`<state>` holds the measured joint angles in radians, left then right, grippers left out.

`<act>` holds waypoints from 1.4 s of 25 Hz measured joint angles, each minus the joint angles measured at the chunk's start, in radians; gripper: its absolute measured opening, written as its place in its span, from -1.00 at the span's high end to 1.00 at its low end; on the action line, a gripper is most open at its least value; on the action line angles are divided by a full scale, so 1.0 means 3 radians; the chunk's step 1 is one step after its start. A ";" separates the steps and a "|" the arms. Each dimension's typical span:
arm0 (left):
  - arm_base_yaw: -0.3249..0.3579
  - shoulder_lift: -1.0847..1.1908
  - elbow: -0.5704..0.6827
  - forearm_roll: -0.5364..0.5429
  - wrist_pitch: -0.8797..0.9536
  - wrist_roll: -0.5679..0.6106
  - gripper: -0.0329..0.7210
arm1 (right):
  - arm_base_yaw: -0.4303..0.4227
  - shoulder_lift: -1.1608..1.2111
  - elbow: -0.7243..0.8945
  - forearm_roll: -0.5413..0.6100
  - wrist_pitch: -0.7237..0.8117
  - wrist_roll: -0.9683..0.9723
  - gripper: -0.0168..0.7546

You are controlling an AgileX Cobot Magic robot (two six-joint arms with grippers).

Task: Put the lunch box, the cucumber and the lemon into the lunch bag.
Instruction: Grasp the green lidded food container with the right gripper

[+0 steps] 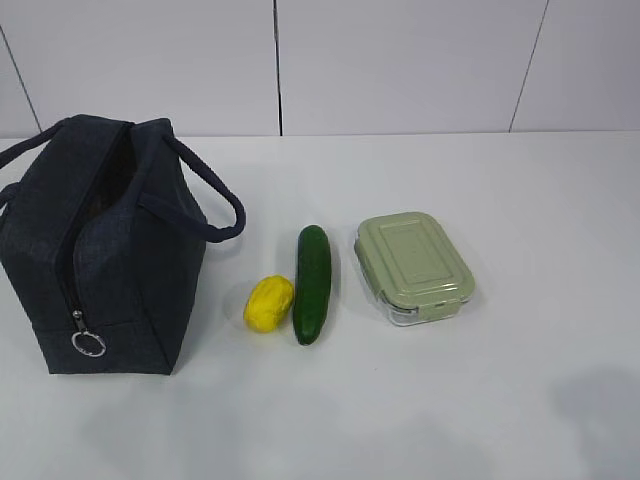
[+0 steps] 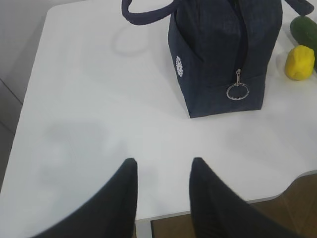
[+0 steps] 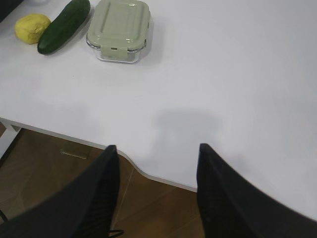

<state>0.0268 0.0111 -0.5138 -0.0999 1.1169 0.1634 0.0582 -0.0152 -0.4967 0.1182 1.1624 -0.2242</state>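
The dark navy lunch bag (image 1: 100,250) stands upright at the left of the white table, its top open and its zipper ring pull (image 1: 88,343) hanging at the front. To its right lie the yellow lemon (image 1: 268,303), the dark green cucumber (image 1: 312,283) and the lunch box (image 1: 413,265) with its sage-green lid. Neither gripper shows in the exterior view. My left gripper (image 2: 163,162) hovers open over the table's near edge, well short of the lunch bag (image 2: 223,49). Open too, my right gripper (image 3: 157,148) hangs over the near edge, far from the lunch box (image 3: 119,29).
The table's near edge (image 3: 148,173) has a curved cut-out, with brown floor below it. A white panelled wall (image 1: 400,60) closes the back. The table's left edge (image 2: 29,89) runs well away from the bag.
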 joint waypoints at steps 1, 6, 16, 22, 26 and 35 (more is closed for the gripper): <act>0.0000 0.0000 0.0000 0.0000 0.0000 0.0000 0.28 | 0.0000 0.0000 0.0000 0.0000 0.0000 0.0000 -0.03; 0.0000 0.0000 0.0000 0.0000 0.0000 0.0000 0.28 | 0.0000 0.0000 0.0000 0.0000 0.0000 0.0000 -0.03; 0.0000 0.0000 0.0000 -0.0009 0.0000 0.0000 0.28 | 0.0000 0.0000 0.0000 0.0000 0.0000 0.0000 -0.03; 0.0000 0.0000 0.0000 -0.0016 0.0000 0.0000 0.28 | 0.0000 0.0000 0.0000 0.0000 0.0000 0.0000 -0.03; 0.0000 0.0000 0.0000 -0.0016 0.0000 0.0000 0.28 | 0.0000 0.0000 0.0000 0.0000 0.0000 0.0000 -0.03; 0.0000 0.0000 0.0000 -0.0021 0.0000 0.0000 0.28 | 0.0000 0.0124 -0.0060 0.0368 -0.0062 0.0000 -0.03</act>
<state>0.0268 0.0111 -0.5138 -0.1063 1.1169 0.1634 0.0582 0.0220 -0.5148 0.2286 1.1437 -0.2242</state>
